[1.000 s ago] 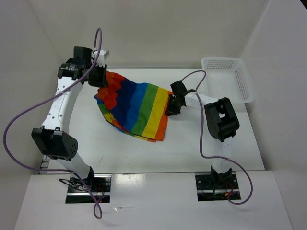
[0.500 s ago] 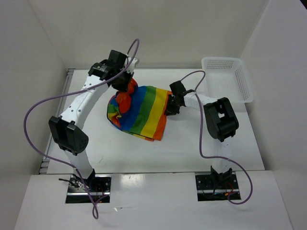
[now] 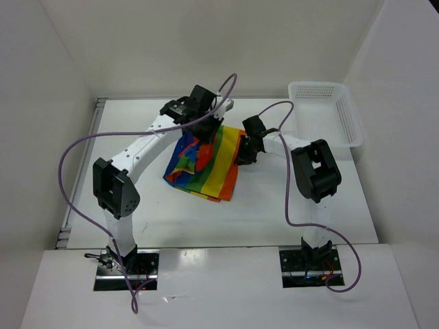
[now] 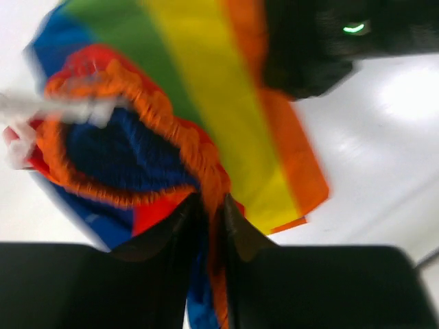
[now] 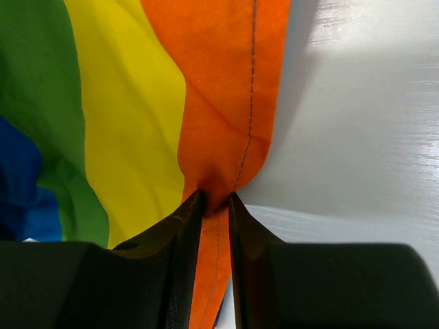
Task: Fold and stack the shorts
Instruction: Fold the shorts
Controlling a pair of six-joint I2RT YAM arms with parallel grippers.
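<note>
The shorts (image 3: 214,170) lie on the white table (image 3: 288,205), a little toward its far side, between the two grippers. Their stripes run from the far side to the near side and lean slightly left as they come nearer, and this is also the longer direction of the heap. The orange stripe is the right border. The left part is bunched and raised above the flat part.

The left gripper (image 3: 199,137) has its fingers nearly together on the gathered red-orange waistband (image 4: 171,137), which curls in a loop in front of them. The right gripper (image 3: 242,156) pinches the orange edge (image 5: 226,103) beside a seam, its jaws very narrow.

From above, the left arm covers the far-left part of the cloth, so I cannot see the grip there. The left wrist picture is blurred; a white streak at its left edge and a dark shape with a green light at the top right I cannot identify. The right wrist picture cuts the cloth off at the top and left. A white basket (image 3: 343,113) stands at the far right.
</note>
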